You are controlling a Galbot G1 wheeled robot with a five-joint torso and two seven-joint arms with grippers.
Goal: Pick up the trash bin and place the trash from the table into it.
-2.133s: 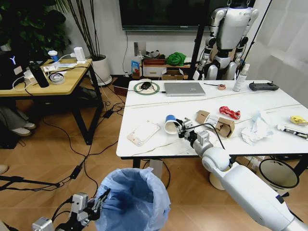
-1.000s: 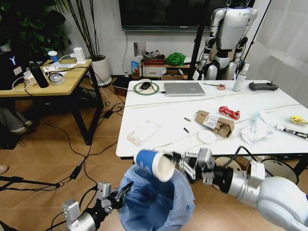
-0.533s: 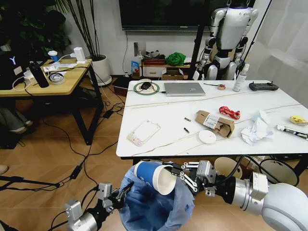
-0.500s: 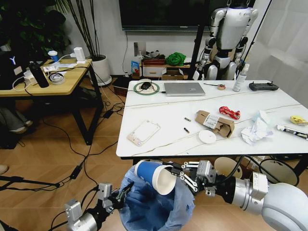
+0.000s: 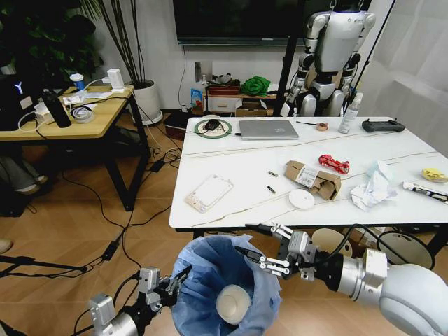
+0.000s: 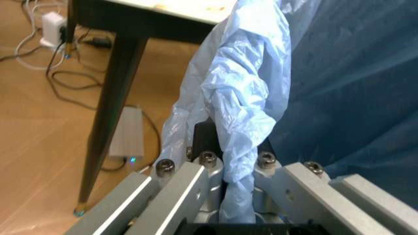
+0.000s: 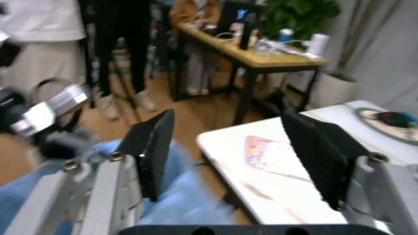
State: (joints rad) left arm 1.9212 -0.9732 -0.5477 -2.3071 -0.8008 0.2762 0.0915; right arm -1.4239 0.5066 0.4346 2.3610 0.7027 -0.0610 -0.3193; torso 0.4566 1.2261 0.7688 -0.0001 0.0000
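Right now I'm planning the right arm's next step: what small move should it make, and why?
Probably lift the right gripper back toward the table: it hangs open over the bin, the cup lies inside, and the box, tissues and wrapper remain. The left gripper holds the bin's bag.

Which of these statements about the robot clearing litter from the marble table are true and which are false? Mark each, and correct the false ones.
1. The paper cup lies inside the trash bin. True.
2. The right gripper is shut on the cup. False: its fingers are open and empty, over the bin's rim.
3. The left gripper holds the bin by its blue bag at the rim. True.
4. The torn cardboard box is already in the bin. False: it lies on the table.
5. The red wrapper lies on the table beyond the box. True.
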